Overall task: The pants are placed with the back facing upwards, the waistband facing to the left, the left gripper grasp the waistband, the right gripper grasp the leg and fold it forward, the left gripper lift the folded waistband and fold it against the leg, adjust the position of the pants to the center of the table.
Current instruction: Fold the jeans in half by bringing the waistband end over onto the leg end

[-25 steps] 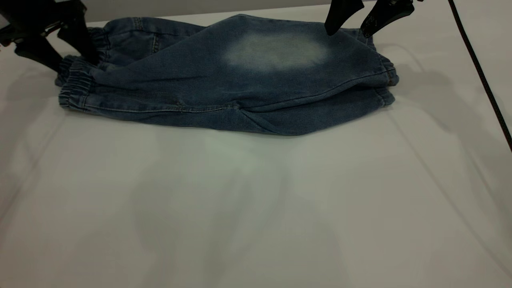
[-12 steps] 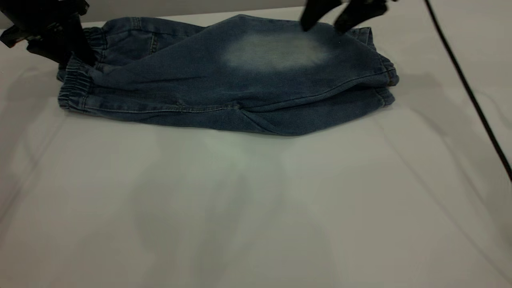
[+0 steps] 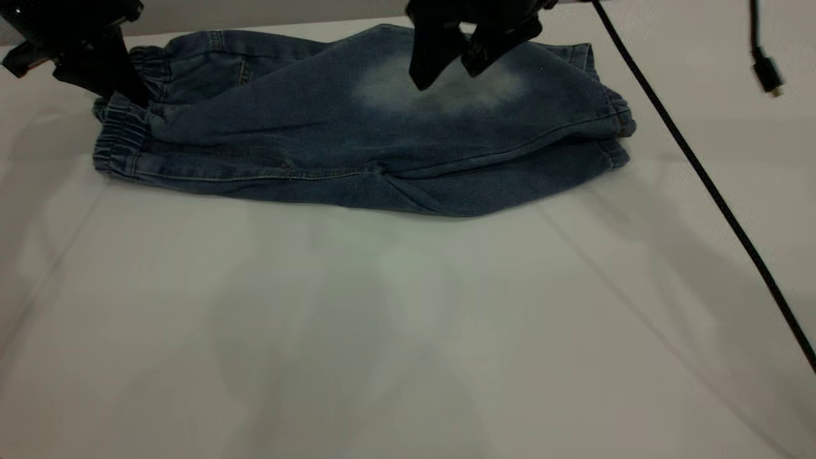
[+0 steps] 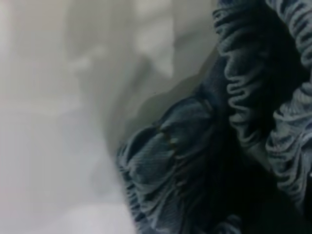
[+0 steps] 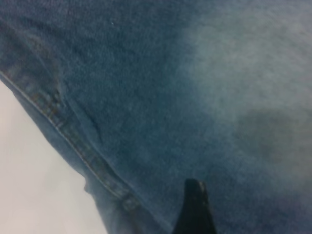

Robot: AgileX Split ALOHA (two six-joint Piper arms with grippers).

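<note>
Denim is your landmark: the pants (image 3: 363, 127) lie folded lengthwise at the far side of the table (image 3: 408, 331), waistband (image 3: 121, 131) at their left end. Your left gripper (image 3: 124, 86) sits at that waistband's far corner; it is clamped on the denim. Your right gripper (image 3: 449, 64) hovers spread apart over the leg (image 3: 446, 115), above its pale patch.

The short blue denim pants (image 3: 357, 127) lie folded lengthwise across the upper half of the frame on the large white desk (image 3: 408, 331), ruched elastic waistband (image 3: 118, 137) at upper left, leg hems at right. A black cable (image 3: 701, 178) crosses the desk's right side.
</note>
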